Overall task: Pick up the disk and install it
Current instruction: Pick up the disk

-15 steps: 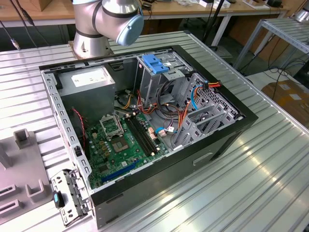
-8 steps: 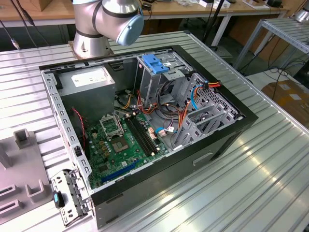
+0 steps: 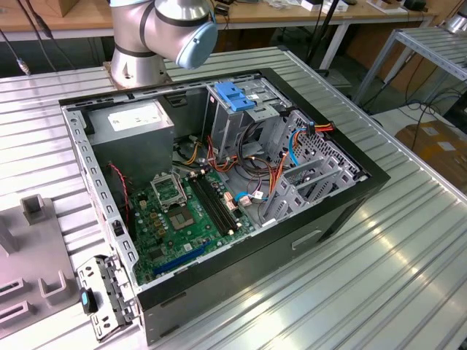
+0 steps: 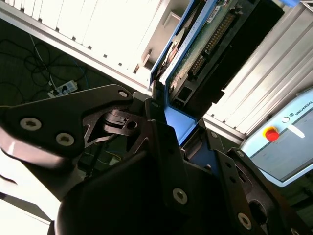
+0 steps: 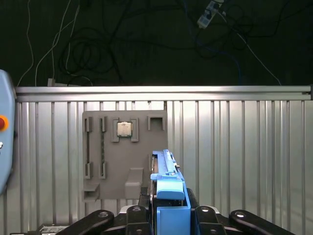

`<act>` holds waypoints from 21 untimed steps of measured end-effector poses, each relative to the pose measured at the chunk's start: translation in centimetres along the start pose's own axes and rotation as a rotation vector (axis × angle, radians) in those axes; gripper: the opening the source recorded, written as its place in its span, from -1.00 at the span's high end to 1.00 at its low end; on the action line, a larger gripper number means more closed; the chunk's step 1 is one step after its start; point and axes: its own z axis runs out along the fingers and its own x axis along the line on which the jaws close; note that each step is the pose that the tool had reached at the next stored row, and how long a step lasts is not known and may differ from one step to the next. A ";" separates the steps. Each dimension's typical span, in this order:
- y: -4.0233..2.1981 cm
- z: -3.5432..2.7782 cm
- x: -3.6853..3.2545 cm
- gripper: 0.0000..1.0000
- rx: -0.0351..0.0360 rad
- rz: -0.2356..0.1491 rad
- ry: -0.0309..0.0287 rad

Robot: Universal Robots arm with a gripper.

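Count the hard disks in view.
1. The disk is clamped in the gripper above the metal table, as both wrist views show. Another could be hidden inside the drive cage in the exterior view.

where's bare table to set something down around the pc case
Bare ribbed table on the exterior view's right of the computer case. Crowded: cables by the drive cage; grey fixture on the view's left. Gripper holds the disk.
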 end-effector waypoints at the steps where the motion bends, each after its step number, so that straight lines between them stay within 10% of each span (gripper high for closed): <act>1: -0.10 0.00 0.00 0.25 0.0000 0.000 0.0000; 21: -1.67 -0.02 0.49 0.25 0.0000 0.000 0.0000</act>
